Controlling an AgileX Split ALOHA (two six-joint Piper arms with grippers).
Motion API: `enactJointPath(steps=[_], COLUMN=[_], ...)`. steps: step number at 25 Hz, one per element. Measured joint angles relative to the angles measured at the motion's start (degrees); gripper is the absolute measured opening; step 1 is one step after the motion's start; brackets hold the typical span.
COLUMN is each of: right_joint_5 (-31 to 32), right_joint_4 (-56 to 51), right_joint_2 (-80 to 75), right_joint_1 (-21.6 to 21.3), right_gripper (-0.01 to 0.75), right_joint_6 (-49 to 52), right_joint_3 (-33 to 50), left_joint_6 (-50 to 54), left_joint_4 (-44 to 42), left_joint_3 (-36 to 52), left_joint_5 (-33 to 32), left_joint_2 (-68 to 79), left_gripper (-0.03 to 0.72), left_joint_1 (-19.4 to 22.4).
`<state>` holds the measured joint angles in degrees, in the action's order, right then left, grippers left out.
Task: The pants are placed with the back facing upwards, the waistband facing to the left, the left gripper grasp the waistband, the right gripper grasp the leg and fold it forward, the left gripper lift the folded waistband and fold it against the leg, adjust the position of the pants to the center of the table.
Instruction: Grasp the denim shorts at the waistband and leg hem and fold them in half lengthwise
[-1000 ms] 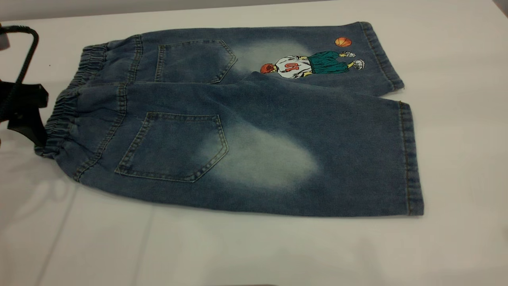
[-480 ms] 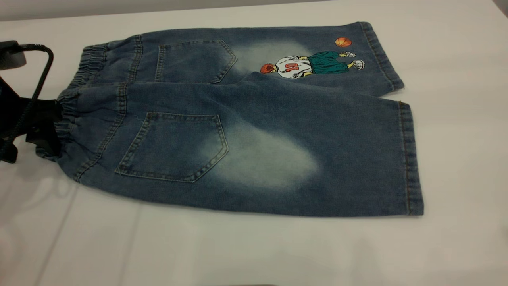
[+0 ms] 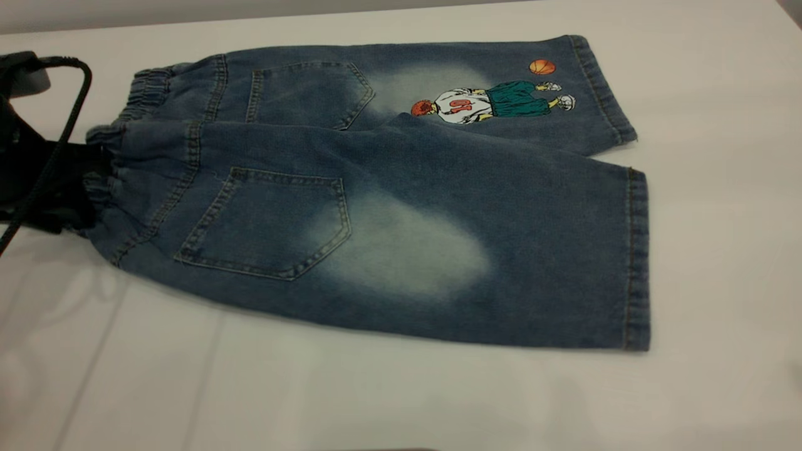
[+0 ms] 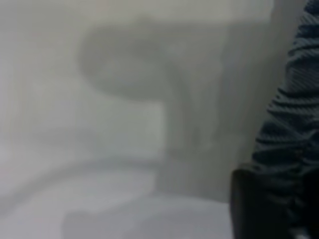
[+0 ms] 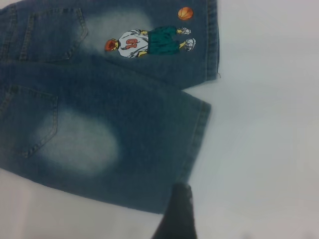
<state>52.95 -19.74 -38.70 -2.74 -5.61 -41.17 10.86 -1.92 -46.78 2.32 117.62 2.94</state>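
Note:
The pants (image 3: 401, 200) lie back side up on the table (image 3: 401, 401), with the waistband (image 3: 103, 163) to the left. The leg (image 3: 501, 250), plain with a pale faded patch, is nearest the table's front. Behind it lies the other leg with the basketball-player print (image 3: 489, 100). My left gripper (image 3: 84, 191) is shut on the near part of the waistband, which bunches and rises off the table there; the wrist view shows dark denim (image 4: 294, 99) against the black finger (image 4: 249, 209). My right gripper (image 5: 178, 209) hovers well away from the leg's hem (image 5: 197, 144), apart from the cloth.
A black cable (image 3: 59, 125) loops from the left arm over the table's left edge. Bare tabletop lies in front of the pants and to their right (image 3: 720, 188).
My left gripper has moved in onto the waistband and closed on it. The waistband corner has lifted, and the near leg has slid slightly leftward.

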Motion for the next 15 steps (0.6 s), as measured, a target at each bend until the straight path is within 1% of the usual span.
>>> enactJointPath(steps=[2, 3, 7, 12, 15], right_joint_5=[0.0, 0.0, 0.1, 1.2, 2.2], right_joint_4=[0.0, 0.0, -0.4, -3.8, -6.0], right_joint_2=[0.0, 0.0, 0.0, -2.6, -6.6], right_joint_1=[0.0, 0.0, 0.0, 0.0, 0.0], right_gripper=[0.584, 0.584, 0.584, 0.584, 0.584], right_joint_6=[0.0, 0.0, -2.3, -7.3, -9.2], right_joint_3=[0.0, 0.0, -0.6, -3.8, -4.7], left_joint_6=[0.0, 0.1, 0.1, 0.1, 0.1], left_joint_4=[0.0, 0.0, -0.1, -0.2, -0.2], left_joint_3=[-0.1, -0.1, -0.1, 0.6, 0.6], left_joint_5=[0.8, 0.8, -0.7, -9.1, -11.9], left_joint_2=[0.1, 0.1, -1.5, -8.0, -13.2], left_gripper=[0.072, 0.055, 0.043, 0.041, 0.041], left_joint_1=[0.0, -0.1, -0.7, -2.8, -3.3])
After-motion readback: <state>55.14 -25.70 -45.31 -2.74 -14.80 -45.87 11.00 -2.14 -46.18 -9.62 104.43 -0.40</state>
